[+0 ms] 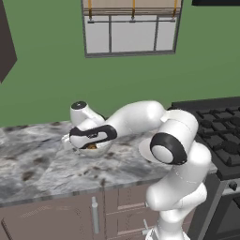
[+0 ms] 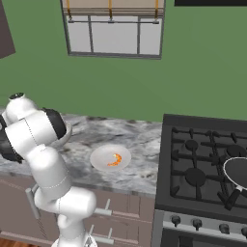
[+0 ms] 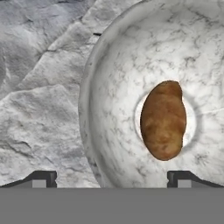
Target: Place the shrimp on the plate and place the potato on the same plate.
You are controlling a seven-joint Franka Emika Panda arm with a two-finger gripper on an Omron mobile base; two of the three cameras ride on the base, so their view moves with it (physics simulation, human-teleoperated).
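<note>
White bowl (image 3: 105, 87) holds potato (image 3: 163, 120) (shrimp (image 2: 115, 159) plated (image 2: 99, 159)).

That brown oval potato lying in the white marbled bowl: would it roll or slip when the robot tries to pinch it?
The brown oval potato looks rounded and lumpy, so it would probably rock or roll if nudged. It lies at the bottom of the white marbled bowl, whose curved wall would likely steer it back. It seems stiff, so the open gripper could probably pinch it without squashing it.

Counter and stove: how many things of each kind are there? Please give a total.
Food: 2, bright orange crescent shrimp, brown oval potato
Dishes: 2, round off-white plate, white marbled bowl
Pans: 1, dark round frying pan
Total: 5
</note>
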